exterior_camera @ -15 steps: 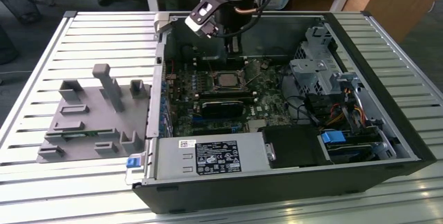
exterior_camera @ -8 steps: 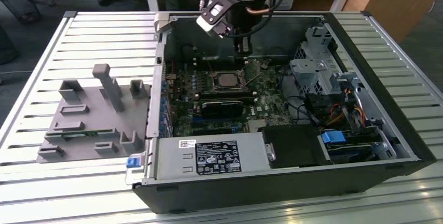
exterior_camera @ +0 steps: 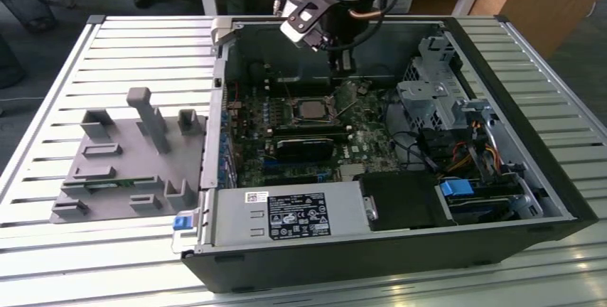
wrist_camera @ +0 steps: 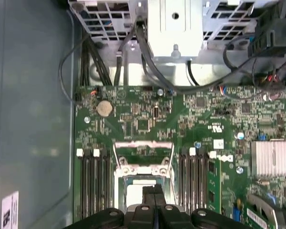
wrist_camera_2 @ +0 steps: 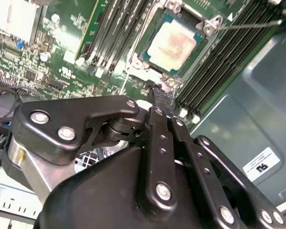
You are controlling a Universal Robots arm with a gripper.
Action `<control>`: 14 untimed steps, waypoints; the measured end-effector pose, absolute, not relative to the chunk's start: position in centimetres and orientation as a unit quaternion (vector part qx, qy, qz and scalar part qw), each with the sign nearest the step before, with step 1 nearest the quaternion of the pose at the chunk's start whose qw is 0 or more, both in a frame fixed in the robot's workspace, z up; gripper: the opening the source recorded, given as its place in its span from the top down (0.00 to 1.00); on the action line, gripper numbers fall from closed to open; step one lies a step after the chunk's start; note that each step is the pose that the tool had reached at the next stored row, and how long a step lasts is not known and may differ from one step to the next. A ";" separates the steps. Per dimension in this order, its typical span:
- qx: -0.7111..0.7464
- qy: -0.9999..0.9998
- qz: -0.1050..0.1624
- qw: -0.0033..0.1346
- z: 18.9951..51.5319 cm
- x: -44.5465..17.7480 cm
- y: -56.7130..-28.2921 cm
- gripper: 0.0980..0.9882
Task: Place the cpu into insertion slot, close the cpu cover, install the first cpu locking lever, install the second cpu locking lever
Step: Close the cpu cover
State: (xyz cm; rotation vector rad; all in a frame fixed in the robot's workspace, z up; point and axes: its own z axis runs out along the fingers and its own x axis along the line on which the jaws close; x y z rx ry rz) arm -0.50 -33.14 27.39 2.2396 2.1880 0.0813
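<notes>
**CPU seated, cover looks open, lever loose**

I've got the gripper [wrist_camera_2: 159, 94] with its fingers pressed flat together and nothing pinched between them. My read is that, closed like that, they make one narrow tip suited to nudging thin socket hardware rather than grabbing. In the second wrist view the tip sits just beside a corner of the insertion slot [exterior_camera: 293, 110]. I can't tell whether it touches the motherboard [wrist_camera: 143, 121].

The cpu [wrist_camera_2: 174, 42] is in the insertion slot, lying flat and square. It sits inside the open computer case [exterior_camera: 379, 257], between two banks of memory slots [wrist_camera_2: 219, 62]. The face is dull silver with a tan tint in the middle and a greenish edge around it. No tilt that I can see.

The cpu cover [wrist_camera_2: 210, 26] appears still open, a silver frame raised off the socket with the chip uncovered.

One locking lever [wrist_camera_2: 248, 24], a thin wire rod, sticks out sideways over the memory slots, so I judge it unlatched. Placing looks done; levers not.
</notes>
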 end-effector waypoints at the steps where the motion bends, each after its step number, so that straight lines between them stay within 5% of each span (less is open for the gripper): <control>1: 0.715 0.699 0.026 0.005 27.4 -0.3 -33.1 0.99; 14: 0.715 0.699 0.023 0.002 26.3 1.5 -32.5 0.99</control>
